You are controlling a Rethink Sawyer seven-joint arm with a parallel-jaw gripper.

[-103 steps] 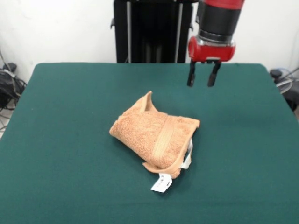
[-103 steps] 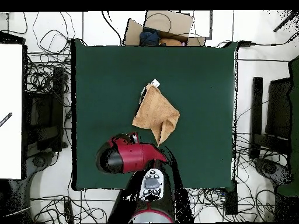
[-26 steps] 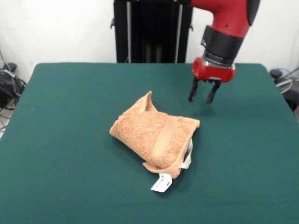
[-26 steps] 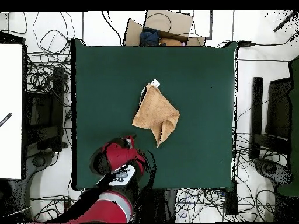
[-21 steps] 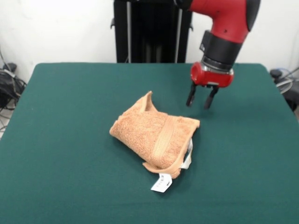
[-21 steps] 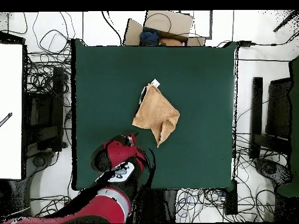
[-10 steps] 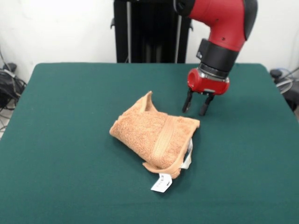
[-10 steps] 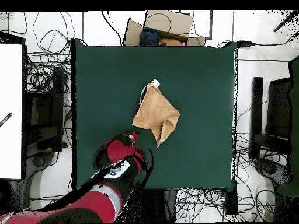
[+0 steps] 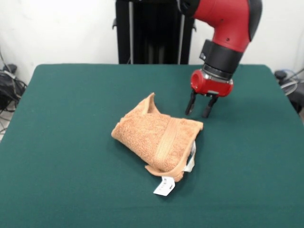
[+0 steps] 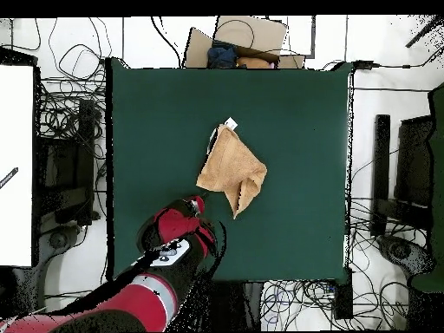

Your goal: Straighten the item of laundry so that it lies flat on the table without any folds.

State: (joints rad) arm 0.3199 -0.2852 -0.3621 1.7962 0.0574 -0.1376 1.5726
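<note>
Green table [image 9: 61, 142] — towel [image 9: 159, 137] crumpled, tags [image 9: 164, 186] frontward.

The gripper [image 9: 198, 110] hangs from the red arm [image 9: 225, 28] with its two dark fingers [image 9: 190, 105] apart and pointing down, empty, above the green table [image 9: 61, 142]. Below the jaws and toward the arm's right lies the towel [image 9: 156, 137], crumpled and folded over, its nearest corner just beside the fingertips. A white tag [image 9: 164, 185] pokes out at its far end from the jaws
</note>
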